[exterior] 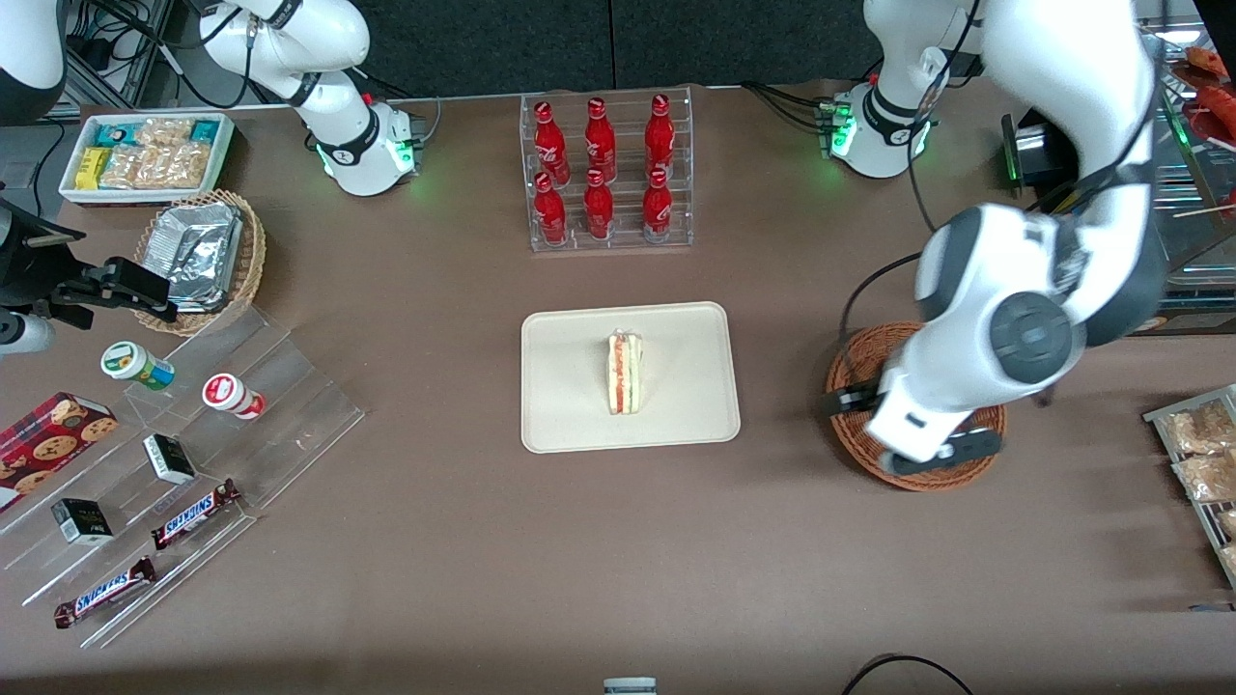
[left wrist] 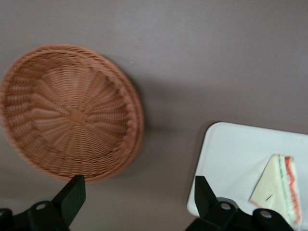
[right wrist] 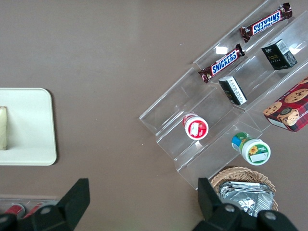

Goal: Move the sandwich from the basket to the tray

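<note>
I find the claw [left wrist: 135, 197] wide and unladen above the wicker basket [exterior: 857, 372]; the sandwich [exterior: 625, 373] lies well apart on the tray [exterior: 565, 415].

Your working left arm [exterior: 1053, 193] wears glossy white shells with dark grey bands at the joints and a round grey cap [exterior: 1031, 338] on the elbow. At eleven o'clock from that cap its white base [exterior: 884, 125] glows green along a ring, and black cables [exterior: 787, 101] run off at nine o'clock. At seven o'clock from the cap you'll find the gripper [exterior: 912, 430], a white body with black fingers [left wrist: 72, 195] spread wide apart, above the basket [exterior: 859, 357].
</note>
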`<state>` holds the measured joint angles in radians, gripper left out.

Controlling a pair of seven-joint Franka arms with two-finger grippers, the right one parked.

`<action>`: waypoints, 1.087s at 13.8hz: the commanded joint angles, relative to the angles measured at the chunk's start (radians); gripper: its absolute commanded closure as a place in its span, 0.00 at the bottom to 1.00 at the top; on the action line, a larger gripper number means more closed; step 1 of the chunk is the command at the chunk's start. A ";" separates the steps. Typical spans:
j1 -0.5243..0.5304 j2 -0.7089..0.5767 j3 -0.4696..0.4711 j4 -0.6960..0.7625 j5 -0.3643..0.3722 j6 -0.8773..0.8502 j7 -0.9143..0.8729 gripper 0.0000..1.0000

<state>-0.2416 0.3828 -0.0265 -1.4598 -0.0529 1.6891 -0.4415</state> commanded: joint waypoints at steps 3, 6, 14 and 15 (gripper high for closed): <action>0.196 -0.140 -0.119 -0.082 -0.001 -0.129 0.217 0.00; 0.205 -0.203 -0.119 -0.097 0.040 -0.173 0.289 0.00; 0.237 -0.409 -0.108 -0.168 0.060 -0.307 0.353 0.00; 0.239 -0.410 -0.108 -0.166 0.070 -0.307 0.353 0.00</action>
<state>-0.0171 0.0088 -0.1293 -1.5951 -0.0058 1.3821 -0.1115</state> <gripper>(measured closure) 0.000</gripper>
